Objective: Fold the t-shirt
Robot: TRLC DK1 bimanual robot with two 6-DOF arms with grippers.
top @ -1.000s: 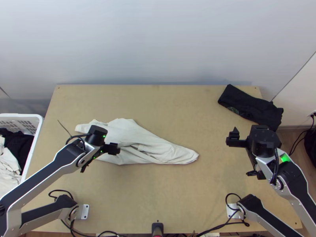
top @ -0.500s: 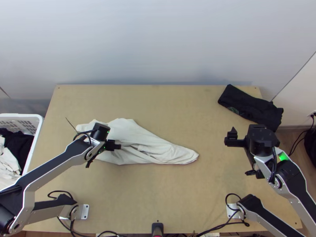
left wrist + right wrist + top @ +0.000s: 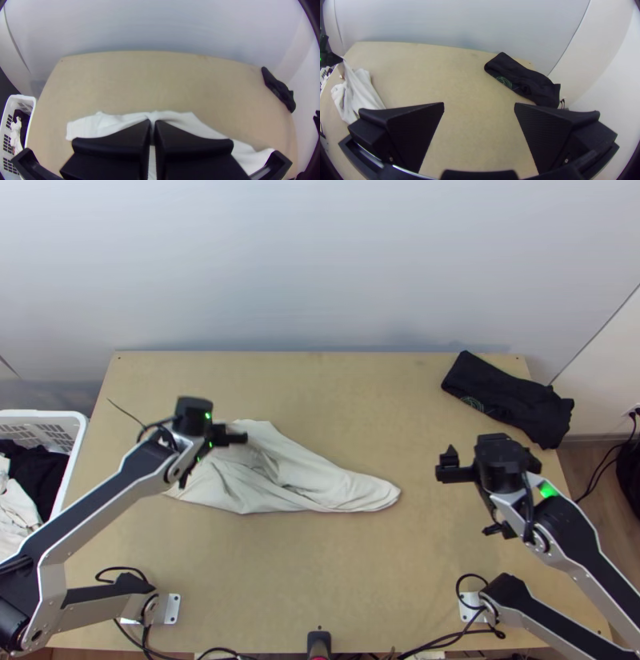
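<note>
The white t-shirt point(image 3: 296, 480) lies bunched left of the table's middle, tapering to the right. My left gripper point(image 3: 240, 438) is over its upper left part. In the left wrist view my left gripper point(image 3: 153, 125) is shut, with cloth pinched at its fingertips; the right wrist view has the t-shirt point(image 3: 360, 90) rising to that gripper's tips. My right gripper point(image 3: 448, 466) stands to the right of the t-shirt, apart from it. In the right wrist view my right gripper point(image 3: 479, 106) is open, with nothing between its fingers.
A folded black garment point(image 3: 512, 396) with a green print lies at the table's far right corner. The white basket point(image 3: 76, 452) holding dark and light cloth stands beyond the table's left edge. Bare tabletop point(image 3: 320, 580) stretches in front of the t-shirt.
My left gripper has moved up the picture, drawing the t-shirt's left part up with it. My right gripper has shifted a little to the left.
</note>
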